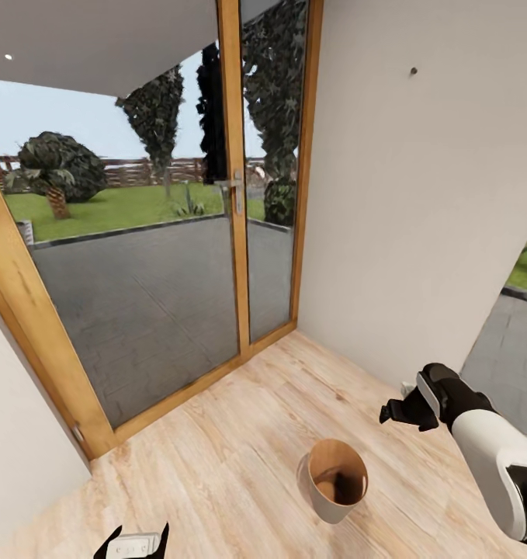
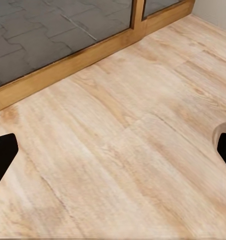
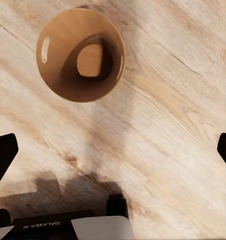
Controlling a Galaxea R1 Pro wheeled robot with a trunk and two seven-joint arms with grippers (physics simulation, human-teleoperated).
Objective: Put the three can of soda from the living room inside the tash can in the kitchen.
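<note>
Wood-framed glass doors [image 1: 216, 233] fill the far left, a white wall [image 1: 418, 194] the right, above a light wood-plank floor [image 1: 216, 466]. The tash can [image 1: 334, 479] stands upright on the floor, near centre; seen from above by the right wrist camera [image 3: 80, 55], its dark inside appears to hold no can. The right gripper [image 1: 399, 411] hovers just right of the bin, fingers spread, holding nothing. The left gripper [image 1: 131, 543], at the near edge, is likewise spread and unloaded. Judged step: at the bin, nothing to drop; next calls for fetching a soda can.
</note>
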